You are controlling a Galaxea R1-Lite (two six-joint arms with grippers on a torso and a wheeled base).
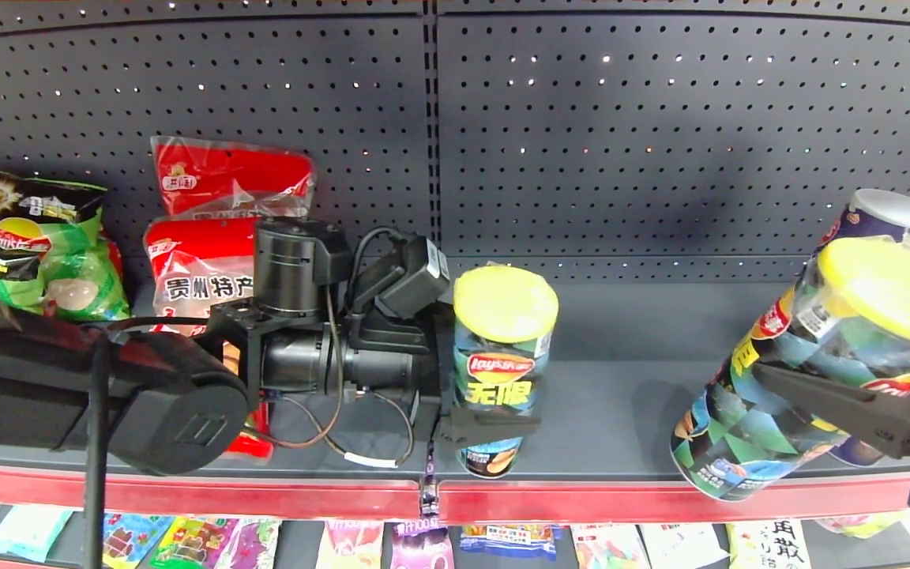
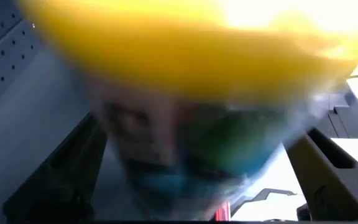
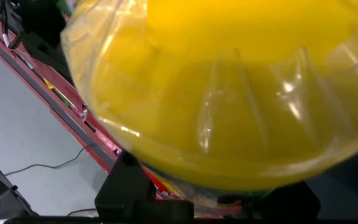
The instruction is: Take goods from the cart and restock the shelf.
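A chip can with a yellow lid [image 1: 505, 371] stands upright on the grey shelf deck [image 1: 629, 395] near its red front edge. My left gripper [image 1: 493, 387] comes in from the left and is open around this can, which sits between the dark fingers [image 2: 67, 180] as a blurred can [image 2: 191, 143] in the left wrist view. At the right, my right gripper [image 1: 858, 379] is shut on a second yellow-lidded chip can [image 1: 787, 371]. That can is tilted, with its base over the front edge. Its yellow lid [image 3: 229, 81] sits close in the right wrist view.
Behind the tilted can stands a white-lidded can [image 1: 889, 213]. Red snack bags [image 1: 222, 182] and green chip bags [image 1: 52, 237] fill the shelf's back left. Bare deck lies between the two cans. Several packets [image 1: 423, 545] hang on the lower shelf. A pegboard wall [image 1: 660, 134] closes the back.
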